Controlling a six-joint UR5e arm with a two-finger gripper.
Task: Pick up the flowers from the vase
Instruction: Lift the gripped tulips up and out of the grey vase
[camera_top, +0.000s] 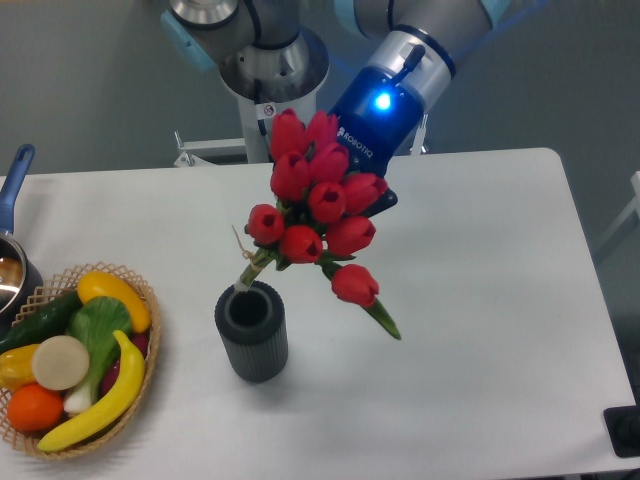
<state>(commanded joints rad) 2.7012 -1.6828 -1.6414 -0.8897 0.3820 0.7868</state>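
Note:
The flowers (318, 205), a bunch of red tulip buds with green leaves, lean up and to the right. Their tied stems (255, 265) reach down to the left rim of the vase mouth. One bud (355, 284) hangs lower on the right. The vase (251, 330) is a dark grey ribbed cylinder standing upright on the white table. My gripper (383, 200) comes down from the upper right behind the buds, with its blue light on. Its fingers are mostly hidden by the buds and seem closed on the bunch, holding it tilted.
A wicker basket (150, 330) of fruit and vegetables sits at the front left. A blue-handled pot (14, 180) is at the left edge. The robot base (272, 75) stands behind the table. A dark object (625, 430) is at the right front corner.

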